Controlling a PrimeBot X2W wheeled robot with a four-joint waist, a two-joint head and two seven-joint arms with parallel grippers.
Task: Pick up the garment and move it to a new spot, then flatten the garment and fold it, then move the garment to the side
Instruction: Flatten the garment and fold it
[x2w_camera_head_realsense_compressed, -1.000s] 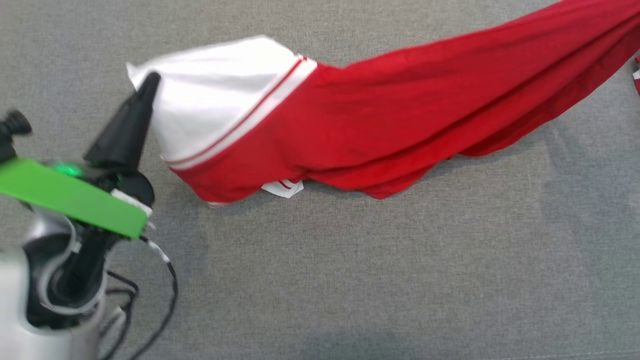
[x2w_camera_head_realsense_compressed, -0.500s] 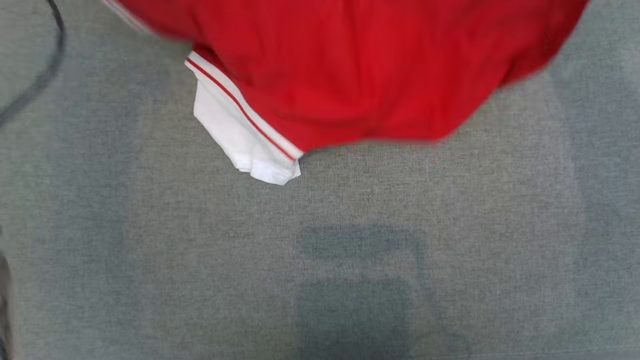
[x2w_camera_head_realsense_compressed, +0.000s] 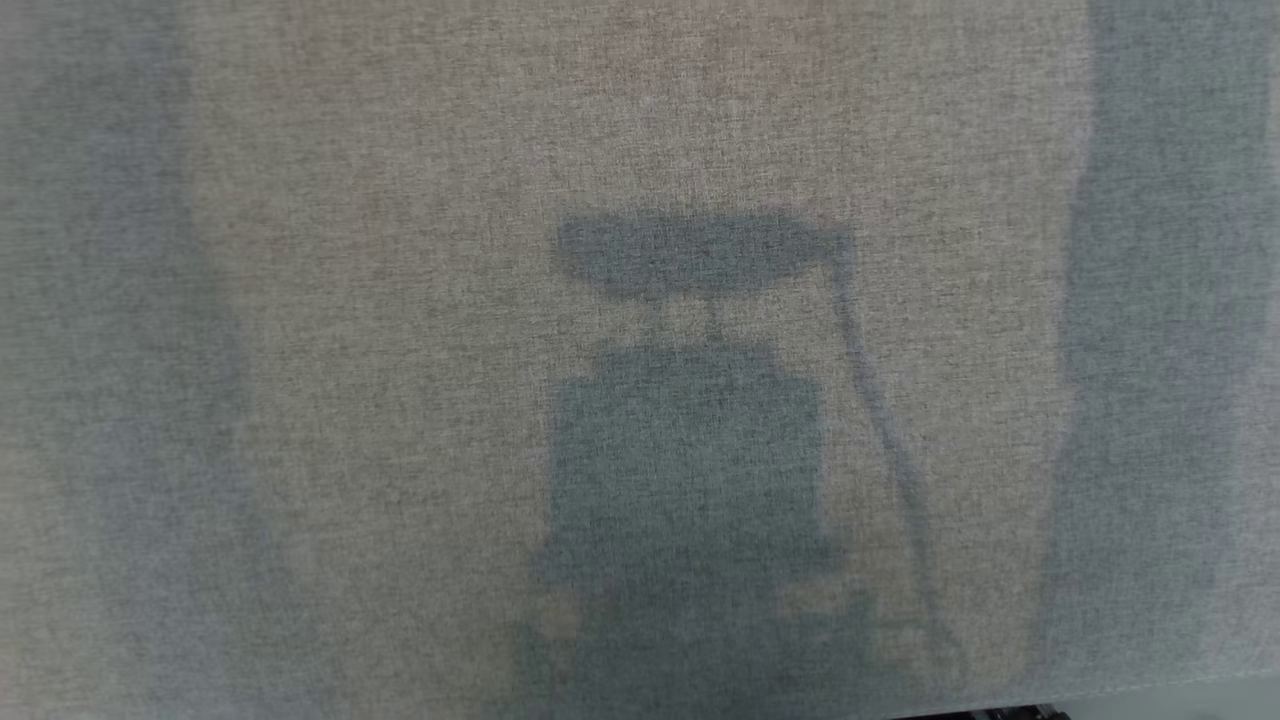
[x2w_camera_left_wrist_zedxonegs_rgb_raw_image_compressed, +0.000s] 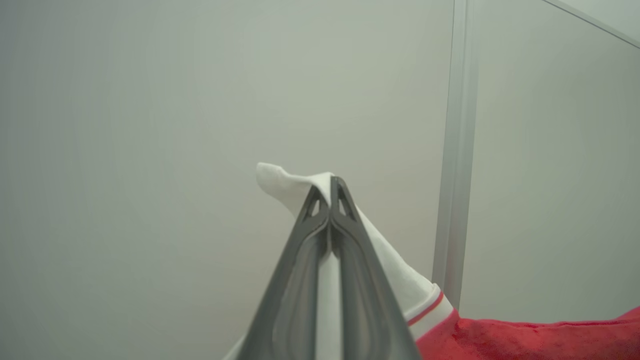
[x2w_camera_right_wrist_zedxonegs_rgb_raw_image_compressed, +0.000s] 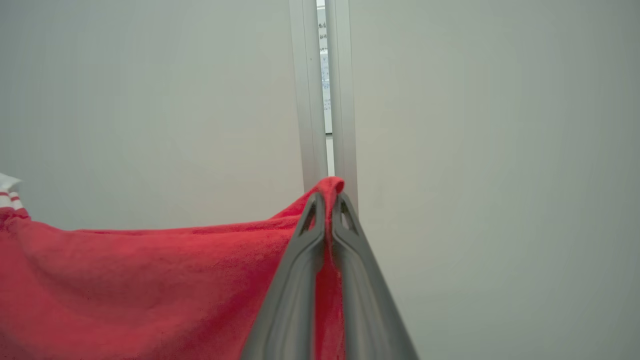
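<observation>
While both my jaws are clenched, the garment (x2w_camera_right_wrist_zedxonegs_rgb_raw_image_compressed: 150, 280) hangs stretched between them, held up in front of a smooth pale wall (x2w_camera_left_wrist_zedxonegs_rgb_raw_image_compressed: 150, 125). My left fingers (x2w_camera_left_wrist_zedxonegs_rgb_raw_image_compressed: 300, 280) pinch the tip of its white sleeve (x2w_camera_left_wrist_zedxonegs_rgb_raw_image_compressed: 285, 182). My right fingers (x2w_camera_right_wrist_zedxonegs_rgb_raw_image_compressed: 295, 280) grip a small fold of its red body. I cannot tell where it hangs over the table (x2w_camera_head_realsense_compressed: 300, 300).

Nothing stands between my jaws and the cloth. Behind it, a slim grey metal post (x2w_camera_left_wrist_zedxonegs_rgb_raw_image_compressed: 457, 150) divides the wall panels.

A white band with a thin red stripe (x2w_camera_left_wrist_zedxonegs_rgb_raw_image_compressed: 427, 307) joins the sleeve to the soft, slightly fuzzy red fabric. The table has a grey woven cover. A blocky shadow (x2w_camera_head_realsense_compressed: 690, 450) lies toward its near edge, and long dim bands run down its left and right sides.
</observation>
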